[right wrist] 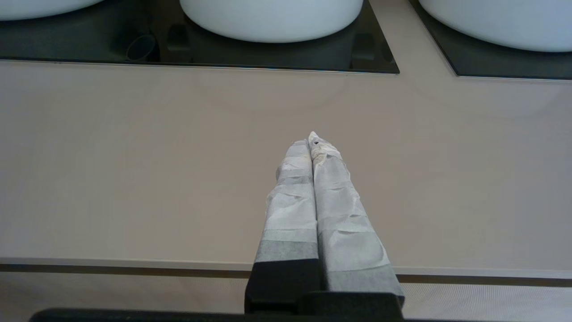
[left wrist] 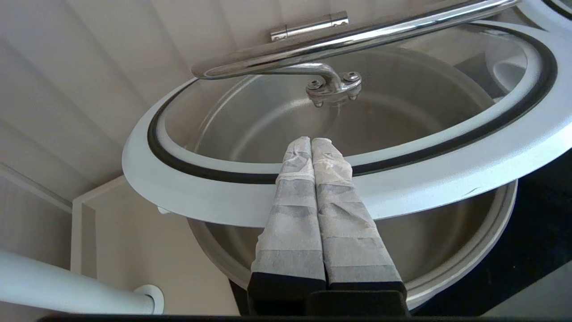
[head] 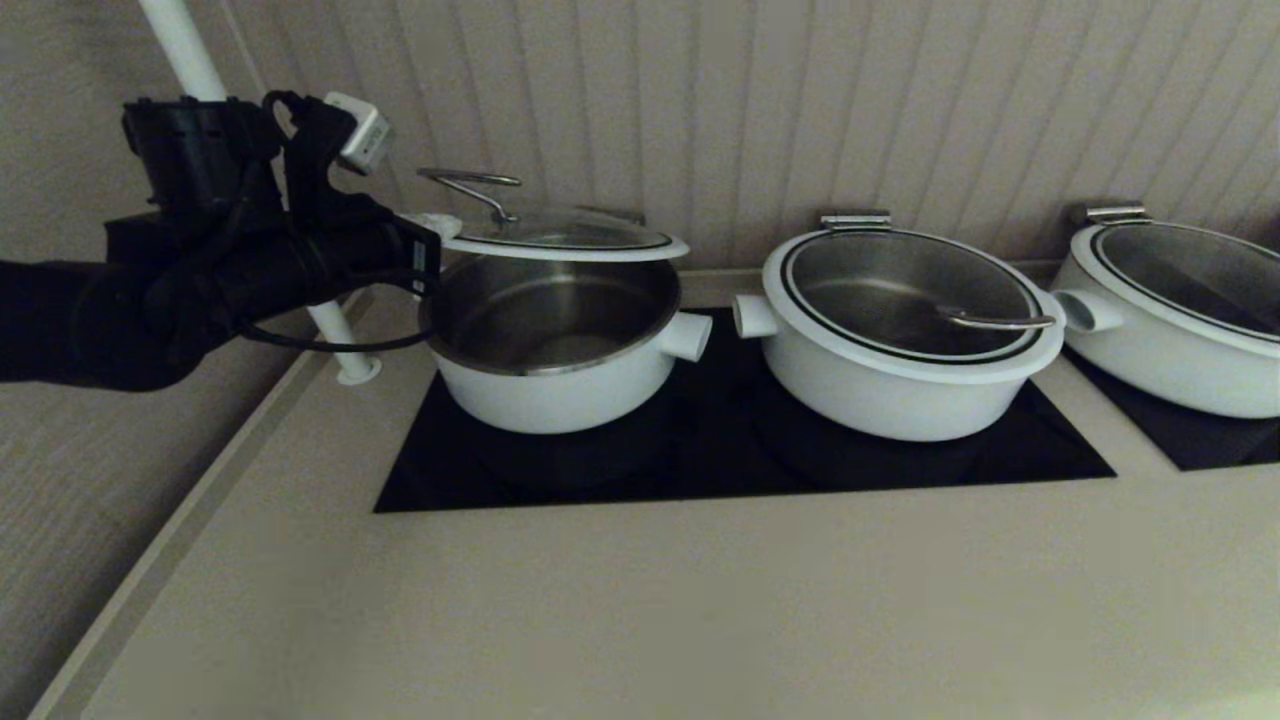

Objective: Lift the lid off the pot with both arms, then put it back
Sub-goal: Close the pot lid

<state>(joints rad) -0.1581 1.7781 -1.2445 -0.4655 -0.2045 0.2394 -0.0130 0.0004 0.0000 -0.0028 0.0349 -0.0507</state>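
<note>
The lid is raised off the pot, front edge up, with its steel loop handle at the left. The pot's steel inside is open to view; its stub handle points right. My left gripper is at the lid's left edge. In the left wrist view the gripper is shut, its taped fingers lying across the lid's white rim, below the loop handle. Nothing shows between the fingers. My right gripper is shut and empty over the beige counter, out of the head view.
Two like white pots with lids on stand to the right, one close to the stub handle, another at the far right. A black cooktop lies under the pots. A white pole stands behind my left arm. The ribbed wall is right behind.
</note>
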